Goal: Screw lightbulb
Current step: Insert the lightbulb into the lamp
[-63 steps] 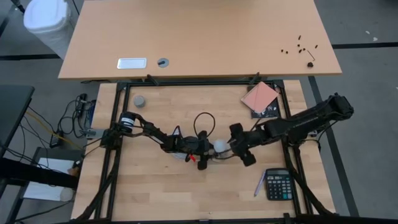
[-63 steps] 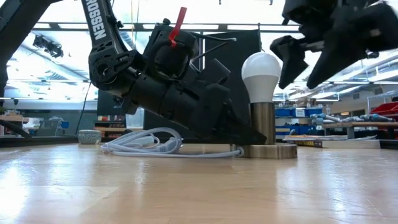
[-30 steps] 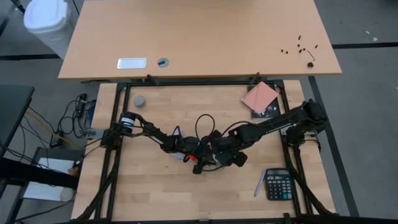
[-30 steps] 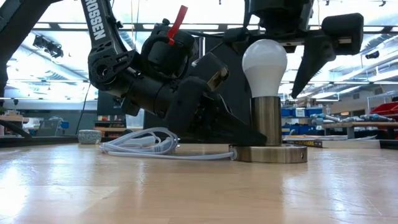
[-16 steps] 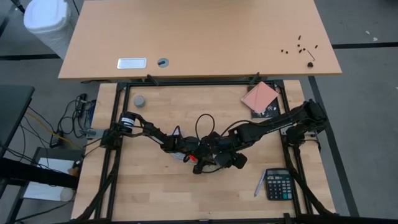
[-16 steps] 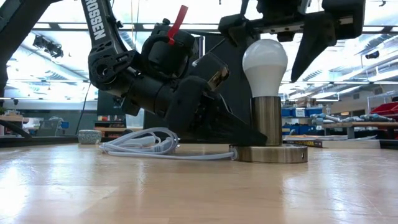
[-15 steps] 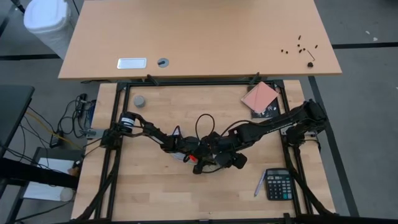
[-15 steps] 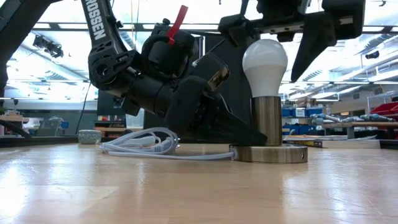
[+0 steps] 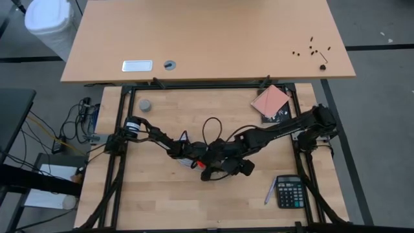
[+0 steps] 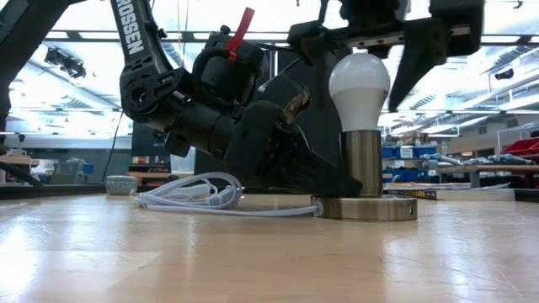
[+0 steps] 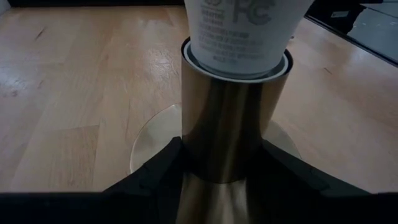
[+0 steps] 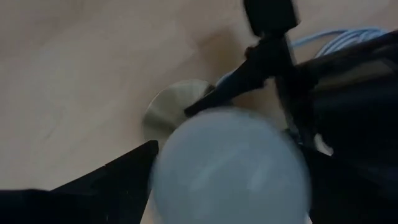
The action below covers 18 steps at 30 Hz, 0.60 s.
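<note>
Right tool [image 10: 389, 63] spread wide around the lightbulb [image 10: 360, 82], not touching.

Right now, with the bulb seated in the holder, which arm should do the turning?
The right. Its gripper hangs open straddling the lightbulb from above, fingers on either side of the globe. The left gripper is already clamped on the brass socket stem, steadying it, so it should probably stay put.
</note>
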Each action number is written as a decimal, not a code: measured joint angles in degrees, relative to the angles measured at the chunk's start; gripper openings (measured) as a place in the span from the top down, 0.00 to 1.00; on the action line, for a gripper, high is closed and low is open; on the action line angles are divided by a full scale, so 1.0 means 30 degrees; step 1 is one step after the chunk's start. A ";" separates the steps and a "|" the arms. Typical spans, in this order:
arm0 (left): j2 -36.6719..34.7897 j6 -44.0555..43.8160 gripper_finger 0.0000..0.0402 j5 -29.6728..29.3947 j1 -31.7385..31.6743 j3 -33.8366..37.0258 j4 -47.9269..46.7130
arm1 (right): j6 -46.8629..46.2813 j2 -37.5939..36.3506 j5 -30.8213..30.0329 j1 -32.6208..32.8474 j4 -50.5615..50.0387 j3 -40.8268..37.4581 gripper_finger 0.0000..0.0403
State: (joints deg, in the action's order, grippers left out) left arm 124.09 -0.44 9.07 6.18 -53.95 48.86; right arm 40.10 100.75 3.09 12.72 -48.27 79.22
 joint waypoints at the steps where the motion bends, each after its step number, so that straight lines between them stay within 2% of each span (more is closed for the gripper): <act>1: 0.0006 -0.0016 0.52 0.0015 -0.0038 -0.0031 0.0022 | -0.0005 0.0159 -0.0014 -0.0036 0.0000 0.0236 0.12; 18: 0.0029 -0.0050 0.52 -0.0831 -0.0314 -0.0372 -0.0124 | -0.0228 0.0988 0.0053 -0.0082 -0.0918 0.0844 0.14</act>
State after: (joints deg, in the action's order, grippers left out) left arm 124.18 -0.59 6.58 5.24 -55.07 48.49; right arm 39.42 103.71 3.25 12.47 -51.03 81.76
